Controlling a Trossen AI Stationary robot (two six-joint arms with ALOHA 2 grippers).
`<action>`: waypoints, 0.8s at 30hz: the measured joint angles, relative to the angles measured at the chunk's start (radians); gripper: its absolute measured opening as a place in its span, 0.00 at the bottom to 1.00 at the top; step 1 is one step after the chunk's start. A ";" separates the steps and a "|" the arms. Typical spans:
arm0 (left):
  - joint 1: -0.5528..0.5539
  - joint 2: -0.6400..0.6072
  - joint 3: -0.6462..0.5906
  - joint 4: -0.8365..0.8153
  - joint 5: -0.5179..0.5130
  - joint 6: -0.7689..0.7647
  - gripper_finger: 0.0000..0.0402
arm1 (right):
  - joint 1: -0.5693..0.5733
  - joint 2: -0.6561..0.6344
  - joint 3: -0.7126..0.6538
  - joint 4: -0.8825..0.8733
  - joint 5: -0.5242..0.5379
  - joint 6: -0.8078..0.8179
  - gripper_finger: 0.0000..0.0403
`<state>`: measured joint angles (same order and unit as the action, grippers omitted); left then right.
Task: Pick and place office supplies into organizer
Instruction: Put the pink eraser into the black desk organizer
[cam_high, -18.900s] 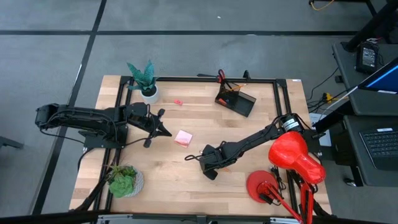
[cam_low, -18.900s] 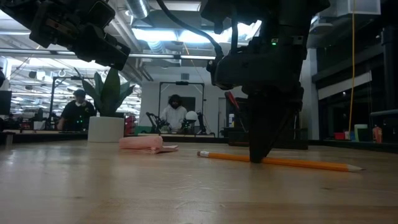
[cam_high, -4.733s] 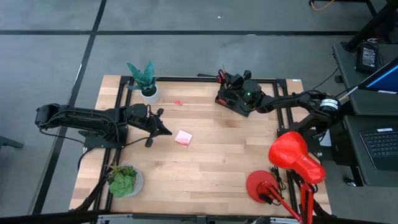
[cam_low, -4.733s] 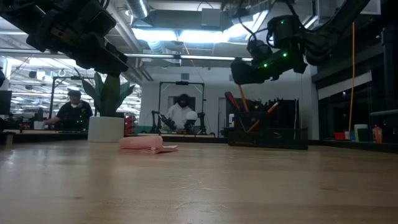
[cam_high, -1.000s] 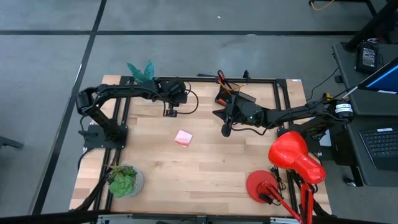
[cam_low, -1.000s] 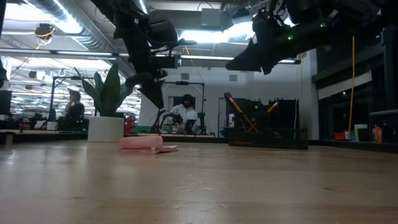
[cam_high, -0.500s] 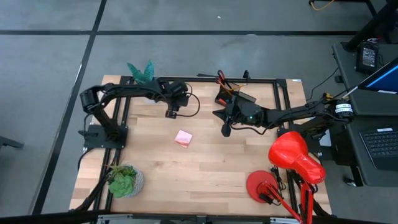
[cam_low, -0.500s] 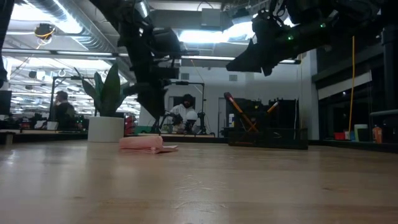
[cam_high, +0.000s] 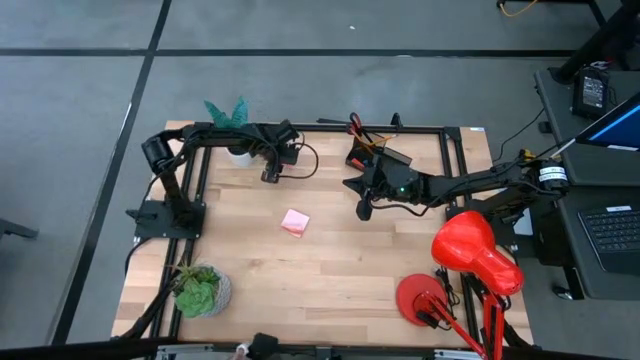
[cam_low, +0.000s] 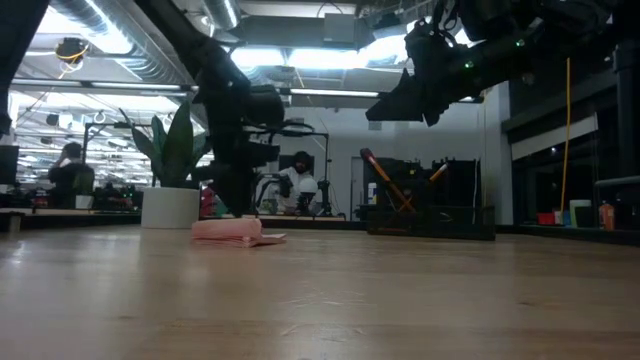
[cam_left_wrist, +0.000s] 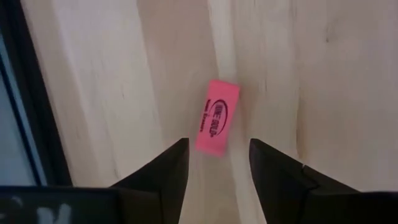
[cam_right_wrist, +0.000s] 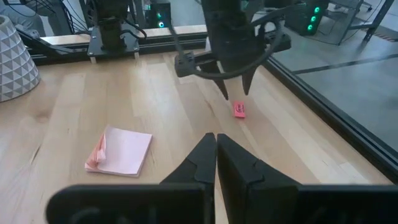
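Note:
A small pink eraser (cam_left_wrist: 217, 126) lies flat on the wooden table near its far edge. My left gripper (cam_left_wrist: 217, 147) points down over it, open, one finger on each side of the eraser's near end, touching nothing; from the right wrist view it (cam_right_wrist: 236, 89) hangs just above the eraser (cam_right_wrist: 239, 110). My right gripper (cam_high: 362, 209) is shut and empty, held above the table beside the black organizer (cam_high: 379, 161), which holds orange pencils and red-handled scissors (cam_high: 355, 122). A pink sticky-note pad (cam_high: 295, 222) lies flat mid-table.
A white pot with a green plant (cam_high: 233, 128) stands at the far left, close to my left arm. Another potted plant (cam_high: 200, 290) stands at the near left, and a red desk lamp (cam_high: 470, 255) at the near right. People show in the room beyond the table.
My left gripper has gone down toward the eraser, opening on the way, while its arm has swung further over the table's far left. My right gripper has risen and moved toward the table's far edge.

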<state>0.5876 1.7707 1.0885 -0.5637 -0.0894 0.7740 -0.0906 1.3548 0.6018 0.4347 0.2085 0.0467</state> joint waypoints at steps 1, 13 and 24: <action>0.010 0.003 0.000 0.000 0.012 0.005 0.40 | 0.000 0.000 0.000 0.000 0.000 0.000 0.05; 0.036 0.076 0.000 0.039 0.063 0.037 0.41 | 0.000 0.000 0.000 0.000 0.000 -0.002 0.05; 0.067 0.105 0.004 0.045 0.082 0.035 0.36 | 0.000 0.000 0.000 0.000 0.000 -0.002 0.05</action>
<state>0.6546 1.8755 1.0924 -0.5186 -0.0069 0.8086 -0.0910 1.3548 0.6018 0.4345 0.2089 0.0444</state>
